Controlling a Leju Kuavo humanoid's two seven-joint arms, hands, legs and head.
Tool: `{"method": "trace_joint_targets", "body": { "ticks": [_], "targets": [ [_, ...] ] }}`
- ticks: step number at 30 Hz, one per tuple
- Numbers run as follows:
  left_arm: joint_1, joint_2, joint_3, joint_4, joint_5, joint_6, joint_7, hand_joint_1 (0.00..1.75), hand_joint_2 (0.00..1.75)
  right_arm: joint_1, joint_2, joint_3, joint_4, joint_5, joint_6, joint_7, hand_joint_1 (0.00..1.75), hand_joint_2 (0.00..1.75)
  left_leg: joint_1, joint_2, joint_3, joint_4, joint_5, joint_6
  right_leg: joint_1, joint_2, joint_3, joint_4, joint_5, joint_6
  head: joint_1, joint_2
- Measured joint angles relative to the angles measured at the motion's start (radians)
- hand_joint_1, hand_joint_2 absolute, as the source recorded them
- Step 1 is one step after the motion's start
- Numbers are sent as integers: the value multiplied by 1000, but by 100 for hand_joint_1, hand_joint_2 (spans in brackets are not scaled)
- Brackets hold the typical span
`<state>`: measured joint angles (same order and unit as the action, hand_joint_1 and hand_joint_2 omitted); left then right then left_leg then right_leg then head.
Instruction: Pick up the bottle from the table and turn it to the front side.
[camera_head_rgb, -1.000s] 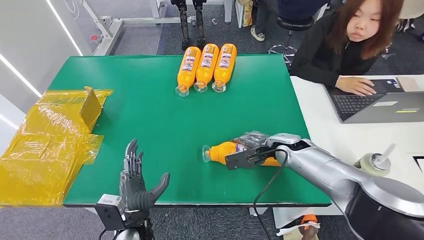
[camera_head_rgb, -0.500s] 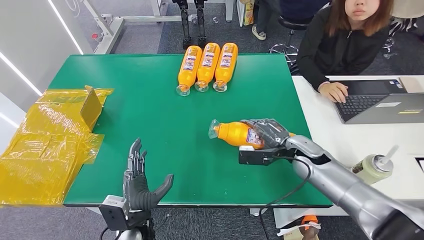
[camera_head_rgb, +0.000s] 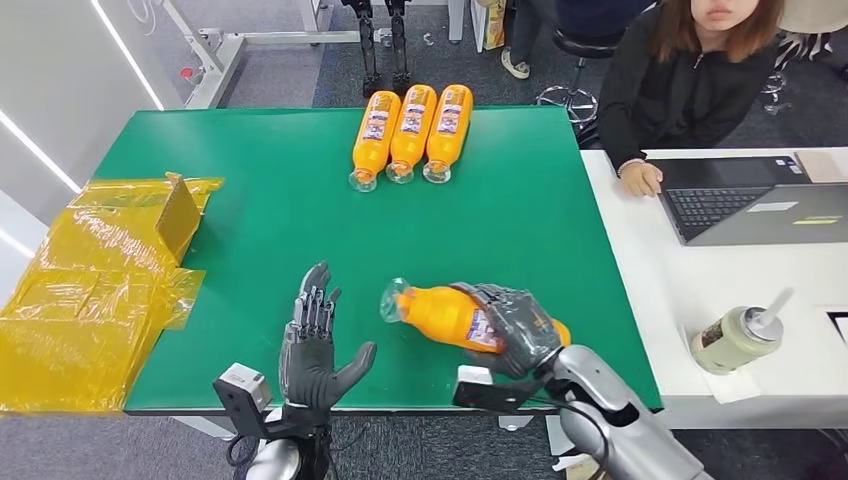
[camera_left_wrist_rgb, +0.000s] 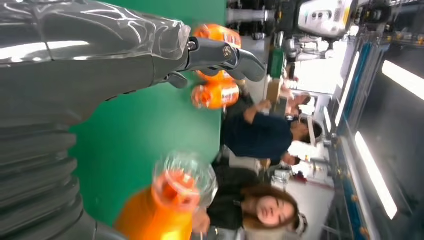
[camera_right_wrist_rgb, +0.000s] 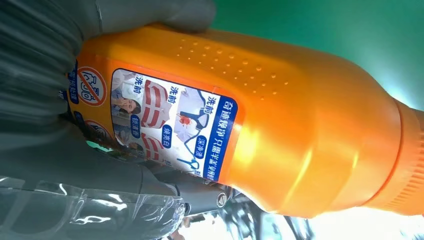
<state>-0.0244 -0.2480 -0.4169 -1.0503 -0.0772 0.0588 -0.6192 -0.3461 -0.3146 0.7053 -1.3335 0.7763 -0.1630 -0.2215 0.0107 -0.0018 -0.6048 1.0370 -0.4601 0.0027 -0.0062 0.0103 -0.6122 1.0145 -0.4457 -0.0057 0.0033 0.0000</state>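
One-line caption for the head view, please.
Right hand holds an orange bottle over the green table; left hand open nearby.

Arms: silver, rounded shells, glossy.
Left hand (camera_head_rgb: 312, 352): dark grey fingers, thick grey thumb, small white-grey box at the wrist.
Right hand (camera_head_rgb: 512, 325): dark grey, wrapped in clear crinkled film.
Cover: grey, ribbed, seen close in the left wrist view.
Cables: black, looping below both wrists.
Screws: small, silvery, on the finger joints.

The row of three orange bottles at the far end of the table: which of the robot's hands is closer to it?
Neither by much; perhaps the left. The left hand is open, short of the three bottles; the right hand grips another bottle.
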Motion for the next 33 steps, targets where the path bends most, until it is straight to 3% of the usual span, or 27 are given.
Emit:
{"method": "trace_joint_targets", "body": {
  "ticks": [6,12,27,33],
  "targets": [
    [-19,-5,-3,16,42,-67,21,0,175,25,135,0,-60,48,-3,19,173,175,0,0,0,-1,1,-1,0,0,-1,1,0,-1,0,0],
    [-32,-7,-3,48,56,-104,17,0,175,66,225,-6,-94,77,13,33,173,175,0,0,-1,0,0,-1,0,0,-1,0,-1,-1,0,0],
    [-47,-7,-10,63,76,-130,11,0,175,104,286,-21,-106,68,23,23,171,175,0,1,-1,0,0,-1,0,1,-1,0,0,-1,0,0],
    [-47,-2,-15,44,158,-182,40,0,175,109,309,-22,-84,23,42,-25,172,175,0,1,-1,-1,0,-1,0,0,-1,0,-1,-1,0,0]
  ]
}}
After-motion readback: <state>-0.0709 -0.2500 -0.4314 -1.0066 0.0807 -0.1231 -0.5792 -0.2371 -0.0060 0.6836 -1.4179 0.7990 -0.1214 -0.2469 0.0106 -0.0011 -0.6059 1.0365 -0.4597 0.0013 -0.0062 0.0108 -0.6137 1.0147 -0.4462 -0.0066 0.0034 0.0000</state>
